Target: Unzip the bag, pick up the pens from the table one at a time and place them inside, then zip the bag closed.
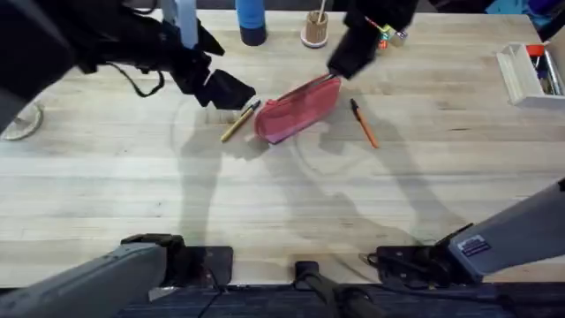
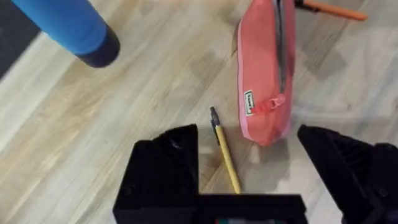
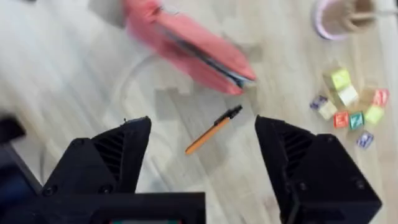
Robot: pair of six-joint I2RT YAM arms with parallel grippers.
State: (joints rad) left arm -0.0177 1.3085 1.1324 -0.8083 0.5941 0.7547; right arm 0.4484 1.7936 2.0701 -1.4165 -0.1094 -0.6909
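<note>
Hovering with fingers spread, the left gripper (image 2: 249,180) sits over the yellow pen (image 2: 225,155), which lies just beside the pink pouch (image 1: 297,109); the right gripper (image 3: 202,165), also spread, overlooks the orange pen (image 3: 211,130).

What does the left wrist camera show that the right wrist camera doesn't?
Left wrist view alone: the yellow pen between the open left gripper fingers, and a blue cylinder. Right wrist view alone: the colored blocks, a small cup, and the open right gripper. Both: the pink bag, the orange pen and the wooden table.
</note>
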